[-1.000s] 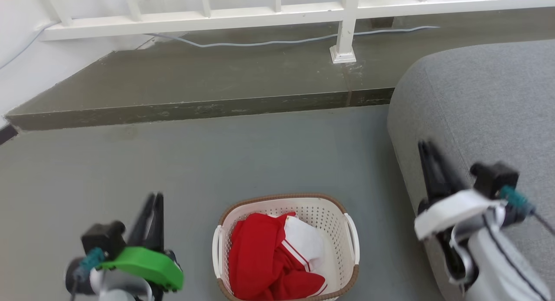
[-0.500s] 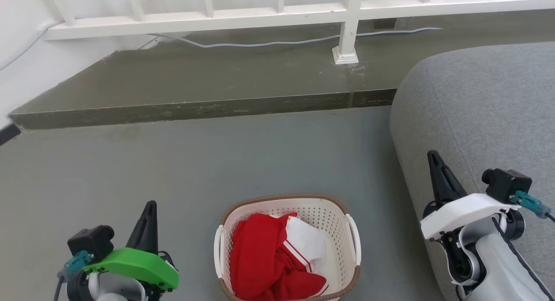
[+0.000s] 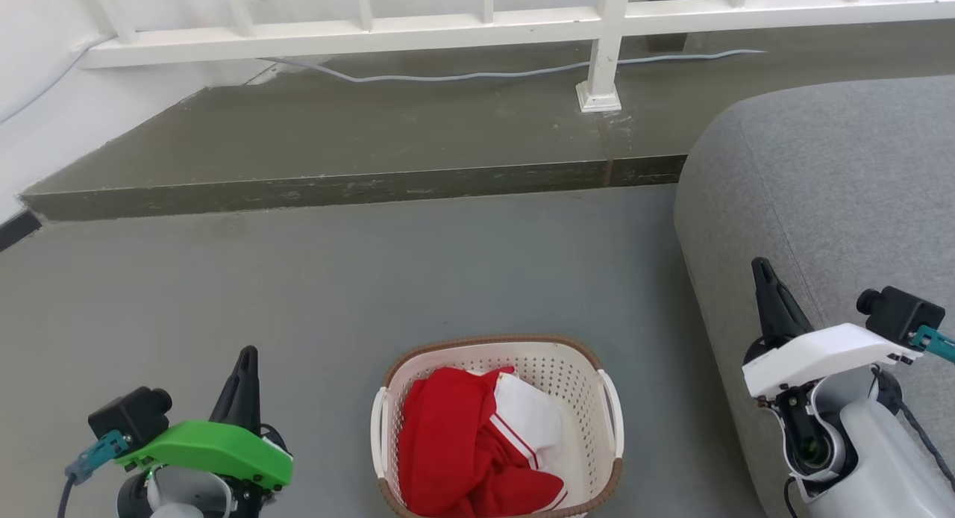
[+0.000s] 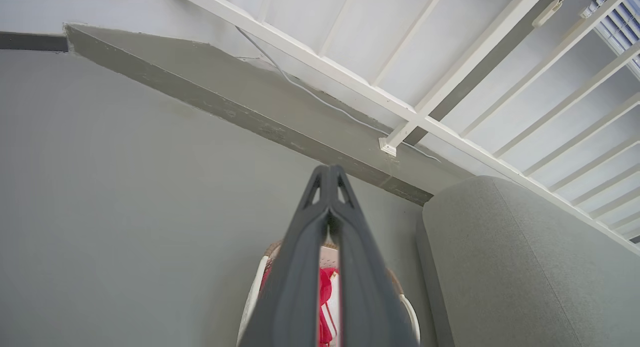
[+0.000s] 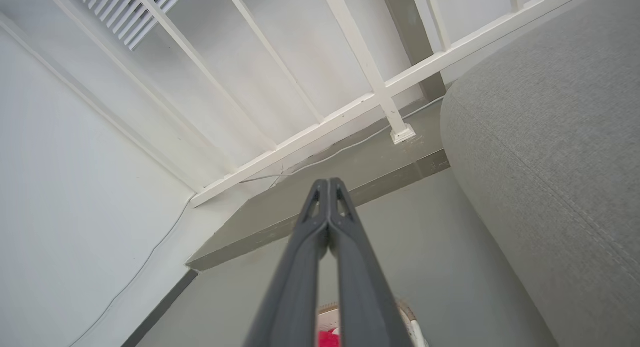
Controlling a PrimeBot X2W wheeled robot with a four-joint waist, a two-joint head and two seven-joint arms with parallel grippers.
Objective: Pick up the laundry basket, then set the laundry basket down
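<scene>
L gripper (image 3: 245, 357) sat at lower left of head view, fingers pressed together at the tips, clenched on nothing, pointing up the view. R gripper (image 3: 762, 268) was at lower right, also clenched empty, dark fingers together, seen against the front edge of the grey sofa (image 3: 821, 182). Both were well apart from the laundry basket (image 3: 556, 365), which stood upright on the grey floor (image 3: 373, 279) btwn them, at bottom centre of head view, w/ a strip of floor btwn it and the sofa. Neither gripper touched it. Basket's white side handles, left handle (image 3: 377, 436) and right handle (image 3: 613, 417), were both free. Inside lay a crumpled red garment (image 3: 448, 443) w/ a white piece (image 3: 526, 417) on top toward the right wall. In L wrist view the basket showed low, partly behind that gripper's own fingers; in R wrist view just a bit of rim at bottom edge. Beyond the floor ran a raised step (image 3: 336, 130) w/ a grey cable (image 3: 462, 74) along it and a white railing (image 3: 448, 22) at the back.
</scene>
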